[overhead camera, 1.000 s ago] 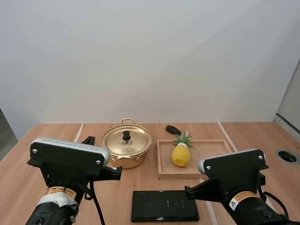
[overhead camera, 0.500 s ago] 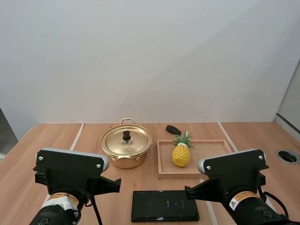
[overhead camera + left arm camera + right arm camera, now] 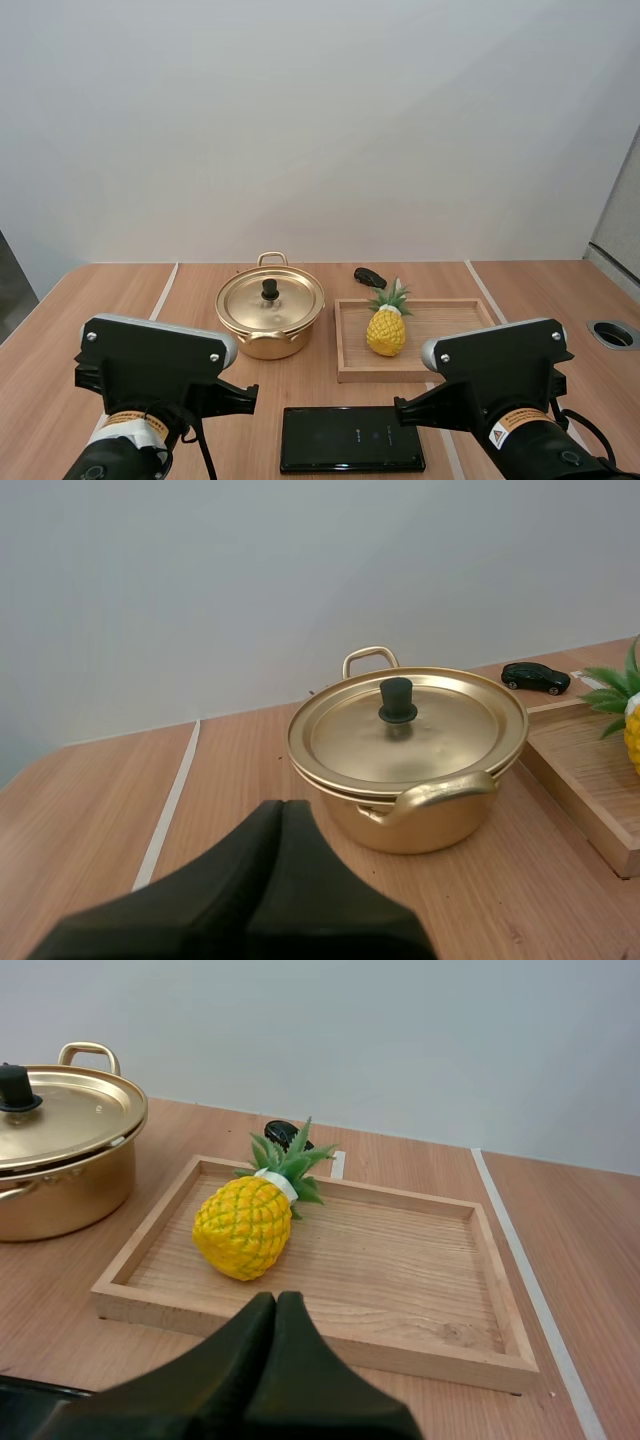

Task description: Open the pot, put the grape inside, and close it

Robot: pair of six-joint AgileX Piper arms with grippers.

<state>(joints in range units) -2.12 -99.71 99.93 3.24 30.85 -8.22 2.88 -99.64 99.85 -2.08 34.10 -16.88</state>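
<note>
The pot (image 3: 270,322) stands on the wooden counter (image 3: 120,290). It is golden and two-handled, with its lid (image 3: 270,300) seated flat on the rim and a black knob (image 3: 269,289) upright at the lid's middle. One loop handle points away from us and the other toward us.

The fruit we see is a yellow pineapple (image 3: 386,331) with a green crown. It lies in a shallow wooden tray (image 3: 455,318) just right of the pot, with a narrow strip of counter between the two. The pineapple rests in the tray's end nearer the pot, its crown turned toward the far rim.

Behind the pot and to its right, a small black toy car (image 3: 369,275) sits on the counter close to the tray's far rim. In front of the pot and slightly right, a flat black slab (image 3: 351,438) with a glossy face lies on the counter. We cannot tell what device it is.

Our left fingers (image 3: 250,850) are pressed together into one dark wedge with nothing between them. They hang on the pot's near side, pointing left of the handle that faces us and apart from it. Our right fingers (image 3: 255,1325) are likewise closed on nothing. They sit right of the pot, short of the tray's near rim, and point toward the pineapple.

From above, our left arm (image 3: 150,365) sits in front of the pot to its left and our right arm (image 3: 495,370) in front to its right, with the slab between them.
</note>
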